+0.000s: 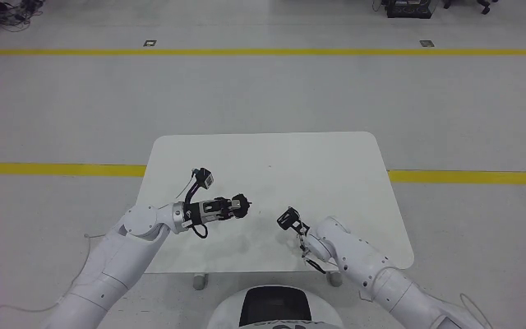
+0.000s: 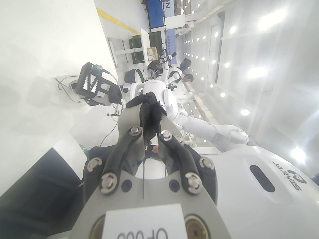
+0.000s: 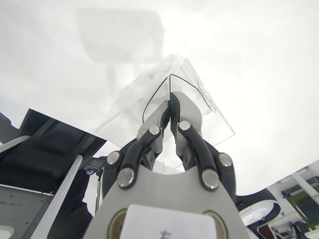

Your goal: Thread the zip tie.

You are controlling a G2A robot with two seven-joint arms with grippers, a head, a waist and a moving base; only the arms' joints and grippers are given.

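My left gripper [image 1: 244, 204] hovers over the white table [image 1: 329, 164], a little left of its middle, and points right. It [image 2: 151, 101] is shut on a bulky, crumpled black thing whose strand runs back between the fingers. My right gripper [image 1: 285, 217] hangs near the table's front, a short gap to the right of the left one. Its fingers are shut [image 3: 170, 105] on a thin black zip tie strand [image 3: 189, 84] that curves away on both sides of the tips. The right gripper [image 2: 89, 83] also appears beyond my left fingertips.
A clear plastic piece [image 3: 224, 125] is pinched between the right fingertips. The table's far half is bare white surface. Yellow floor lines [image 1: 460, 176] run past the table's left and right sides.
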